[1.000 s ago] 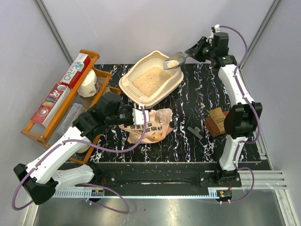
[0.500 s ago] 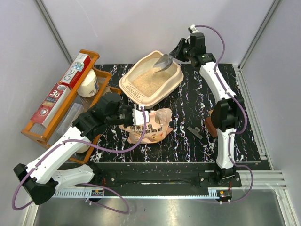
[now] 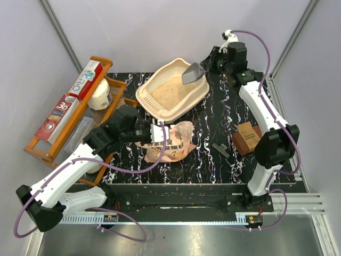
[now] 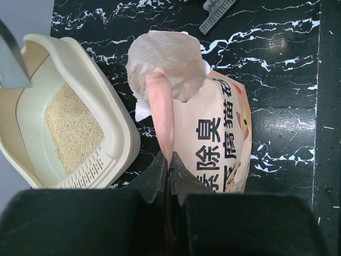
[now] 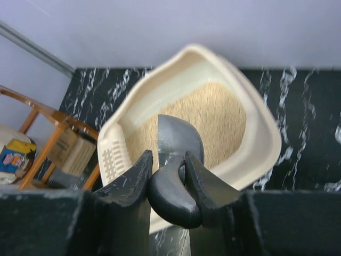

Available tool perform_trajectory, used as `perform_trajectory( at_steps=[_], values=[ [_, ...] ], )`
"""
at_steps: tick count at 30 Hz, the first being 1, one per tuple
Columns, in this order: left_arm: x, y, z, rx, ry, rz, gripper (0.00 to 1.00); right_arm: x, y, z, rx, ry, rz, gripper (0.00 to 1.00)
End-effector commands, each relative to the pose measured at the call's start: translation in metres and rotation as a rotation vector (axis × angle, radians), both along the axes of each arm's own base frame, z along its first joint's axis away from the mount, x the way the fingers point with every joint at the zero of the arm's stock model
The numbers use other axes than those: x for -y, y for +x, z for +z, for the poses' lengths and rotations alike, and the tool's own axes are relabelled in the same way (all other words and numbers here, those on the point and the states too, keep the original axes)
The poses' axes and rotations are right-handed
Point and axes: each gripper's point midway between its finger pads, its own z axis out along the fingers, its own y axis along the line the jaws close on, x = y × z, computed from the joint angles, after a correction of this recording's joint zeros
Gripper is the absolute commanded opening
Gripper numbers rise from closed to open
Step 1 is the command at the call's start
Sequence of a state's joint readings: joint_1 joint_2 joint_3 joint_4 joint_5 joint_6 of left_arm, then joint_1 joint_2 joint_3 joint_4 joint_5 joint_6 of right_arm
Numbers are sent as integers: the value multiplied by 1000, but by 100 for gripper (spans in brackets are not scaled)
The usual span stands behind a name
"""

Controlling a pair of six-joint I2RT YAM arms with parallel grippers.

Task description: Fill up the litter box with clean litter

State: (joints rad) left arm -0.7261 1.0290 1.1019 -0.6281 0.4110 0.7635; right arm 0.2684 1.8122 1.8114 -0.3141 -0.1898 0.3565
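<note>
Since the earlier frames, the right arm had reached in over the tray and drawn partly back. Its grey scoop (image 3: 192, 73), loaded a second before and tipped into the tray half a second before, now hung empty over the far right rim.

One litter box (image 3: 159, 74) sat at 12 o'clock on the black marbled table (image 3: 213, 122). Its long axis ran from 7 o'clock to 1 o'clock, with the peaked high rim pointing to 1 o'clock and the low slotted end toward 7 o'clock. One bed of clean litter (image 3: 171, 92) lay inside, covering the floor of the tray and paler toward the walls.

The right gripper (image 5: 169, 160) was clamped on the single scoop's handle, one finger on each side, with the bowl angled down over the litter. At 6 o'clock from the tray lay one pink cat-litter bag (image 4: 213, 133), just beside the slotted end, its torn mouth open toward the tray. The left gripper (image 4: 168, 157) was pinched together on a fold of that bag.

Out at 9 o'clock stood one orange wooden rack (image 3: 100, 63) holding two long cartons, a far carton (image 3: 85, 79) and a near carton (image 3: 57, 114), plus one white jar (image 3: 99, 95). At 4 o'clock lay one brown box (image 3: 249, 136) and, near it, one grey clip (image 3: 219, 149).
</note>
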Motion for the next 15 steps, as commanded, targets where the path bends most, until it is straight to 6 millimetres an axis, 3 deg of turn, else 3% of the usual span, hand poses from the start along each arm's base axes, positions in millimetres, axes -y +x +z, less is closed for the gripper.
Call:
perform_trajectory(
  at_steps=[1,5,7,10,11,13,14,15],
  values=[
    [3,0,9,24,-33,-22,0,11,16,67,267,-34,-41,0],
    [4,1,10,28,-32,-22,0,17,14,85,330,-84,-41,0],
    [4,1,9,27,-29,-18,0,35,13,77,315,-110,-79,0],
    [3,0,7,24,-29,-20,0,65,3,81,298,-97,-130,0],
    [3,-1,7,23,-31,-20,0,89,-2,78,274,-87,-168,0],
    [4,0,6,22,-33,-21,0,117,-7,72,251,-89,-223,0],
    [4,0,6,21,-35,-18,0,144,-14,64,222,-94,-278,0],
    [5,1,7,22,-41,-17,0,156,-18,60,207,-95,-301,0]
  ],
)
